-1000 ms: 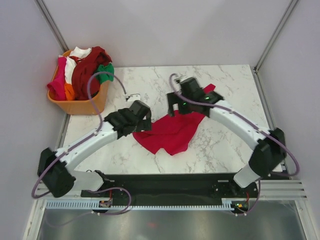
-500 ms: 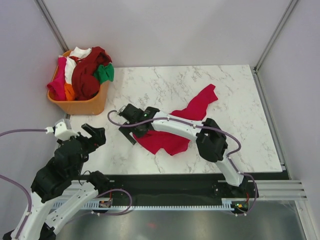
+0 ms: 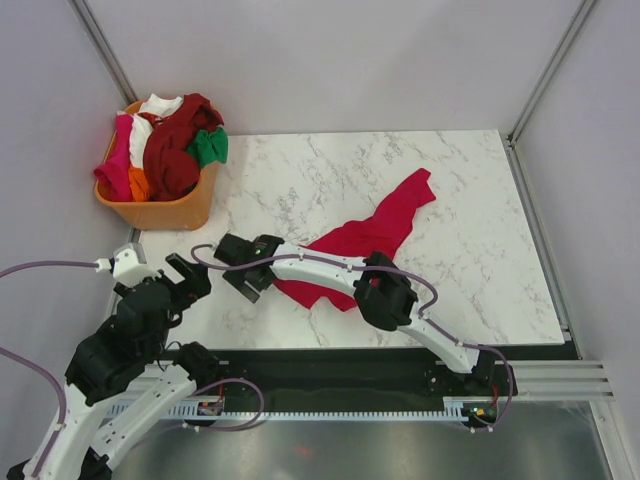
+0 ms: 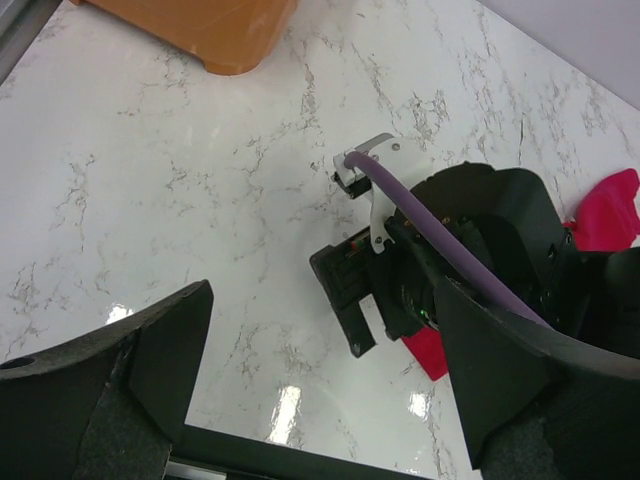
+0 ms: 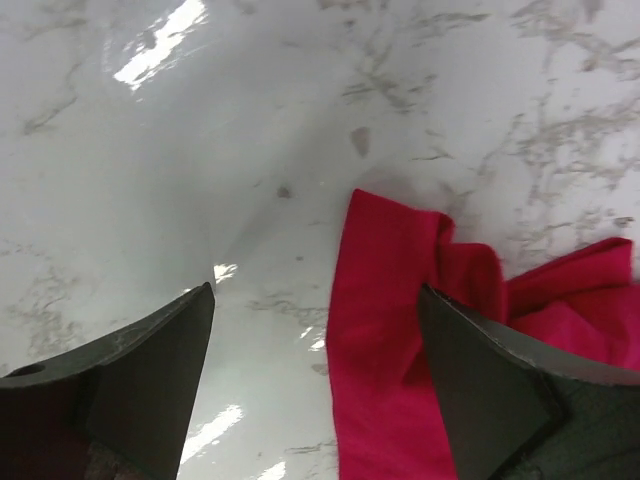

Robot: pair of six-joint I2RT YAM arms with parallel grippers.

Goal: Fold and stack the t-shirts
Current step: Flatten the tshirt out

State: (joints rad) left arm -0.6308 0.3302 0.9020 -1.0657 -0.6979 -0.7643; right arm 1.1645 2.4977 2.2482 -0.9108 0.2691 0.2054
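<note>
R end effector (image 5: pixel 315 292): jaws spread wide, nothing pinched. Fingers (image 5: pixel 130 380) dark, matte, wedge-shaped, pointing down at the worktop (image 3: pixel 470 200). Between them lies the hem corner of the crimson t-shirt (image 5: pixel 400 380), closer to one finger, w/ bare marble under the other. Contact w/ cloth: can't tell. In the top view it sits left of worktop centre, toward the near edge, w/ the arm reaching across the shirt's near end.

Crimson t-shirt: soft matte knit, crumpled into loose folds. Forms a long irregular strip running diagonally from the near-edge middle toward the far right corner, narrow end farthest out. Unfolded.

L end effector (image 4: pixel 322 295): jaws spread full, empty. Held high over the near left corner, looking down on the R one. Purple cable (image 4: pixel 440 235) loops off the R wrist.

Worktop: glossy white marble pattern, grey veins, glare spots.

Far left corner: orange plastic basket (image 3: pixel 160 212), smooth walls, rounded rim. Heaped w/ bunched cloth: maroon shirt (image 3: pixel 175 145) biggest on top, magenta shirt (image 3: pixel 115 160) draped over the left rim, white shirt (image 3: pixel 160 103) at back, green shirt (image 3: pixel 210 147) on the right, orange shirt (image 3: pixel 138 183) low in front.
</note>
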